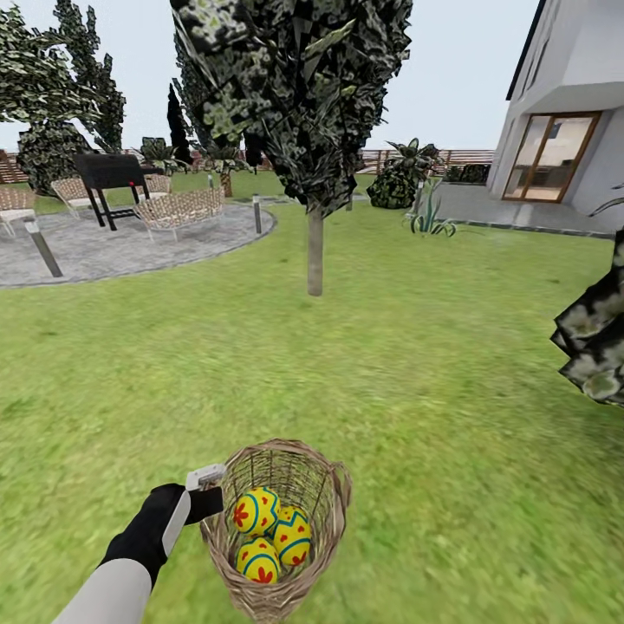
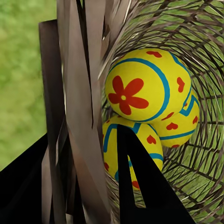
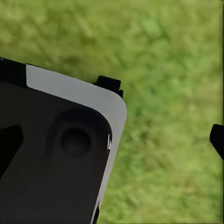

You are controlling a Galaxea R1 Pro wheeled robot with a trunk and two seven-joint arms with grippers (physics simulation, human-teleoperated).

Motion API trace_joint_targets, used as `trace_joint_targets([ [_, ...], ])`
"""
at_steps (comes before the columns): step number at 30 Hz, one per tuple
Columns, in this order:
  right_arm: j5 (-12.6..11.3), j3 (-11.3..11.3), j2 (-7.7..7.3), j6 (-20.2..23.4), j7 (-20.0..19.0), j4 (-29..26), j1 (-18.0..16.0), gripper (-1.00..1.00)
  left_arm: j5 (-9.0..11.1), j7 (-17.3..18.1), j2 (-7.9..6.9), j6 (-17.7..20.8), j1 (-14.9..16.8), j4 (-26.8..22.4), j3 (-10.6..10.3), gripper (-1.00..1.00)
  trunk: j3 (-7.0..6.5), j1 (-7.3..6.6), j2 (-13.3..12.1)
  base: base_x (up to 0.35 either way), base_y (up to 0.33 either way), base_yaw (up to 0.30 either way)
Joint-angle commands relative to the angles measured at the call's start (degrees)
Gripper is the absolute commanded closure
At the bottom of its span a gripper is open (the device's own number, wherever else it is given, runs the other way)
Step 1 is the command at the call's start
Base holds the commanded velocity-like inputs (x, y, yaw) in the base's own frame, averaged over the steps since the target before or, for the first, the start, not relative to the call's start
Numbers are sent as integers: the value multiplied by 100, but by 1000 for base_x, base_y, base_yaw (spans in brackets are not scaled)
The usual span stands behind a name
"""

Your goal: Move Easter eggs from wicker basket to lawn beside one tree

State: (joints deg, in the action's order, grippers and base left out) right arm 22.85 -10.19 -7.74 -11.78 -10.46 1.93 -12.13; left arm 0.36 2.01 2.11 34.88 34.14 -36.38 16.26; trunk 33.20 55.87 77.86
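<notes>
The wicker basket (image 1: 322,507) hangs tilted low in the head view, above the lawn (image 1: 416,364). Three Easter eggs lie inside it: one on top (image 1: 256,511), one to the right (image 1: 293,536) and one at the bottom (image 1: 259,561). My left gripper (image 1: 212,498) is shut on the basket's left rim. In the left wrist view one finger (image 2: 140,186) is inside the basket wall (image 2: 88,116) and the other outside, with the eggs (image 2: 140,86) just beyond. A tree trunk (image 1: 315,251) stands straight ahead on the grass. My right gripper (image 3: 116,140) hangs over grass, fingers spread wide, nothing between them.
A grey round patio (image 1: 104,247) with wicker chairs (image 1: 178,210) and a black grill (image 1: 108,173) lies at the far left. A white house (image 1: 563,113) stands at the right. A dark leafy crown (image 1: 598,329) juts in from the right edge. Bushes line the back fence.
</notes>
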Motion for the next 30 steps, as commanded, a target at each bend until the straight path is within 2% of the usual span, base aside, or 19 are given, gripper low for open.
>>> trace_joint_targets([
  [1, 2, 0, 1, 0, 0, 0, 0, -100, 44, 1, 0, 1, -2, -1, 0, 100, 0, 0, 0, 323, 0, 0],
  [30, 0, 0, 1, 0, 0, -5, -1, -100, 44, 1, -7, 1, 1, 6, 0, 100, 0, 0, 0, 323, 0, 0],
])
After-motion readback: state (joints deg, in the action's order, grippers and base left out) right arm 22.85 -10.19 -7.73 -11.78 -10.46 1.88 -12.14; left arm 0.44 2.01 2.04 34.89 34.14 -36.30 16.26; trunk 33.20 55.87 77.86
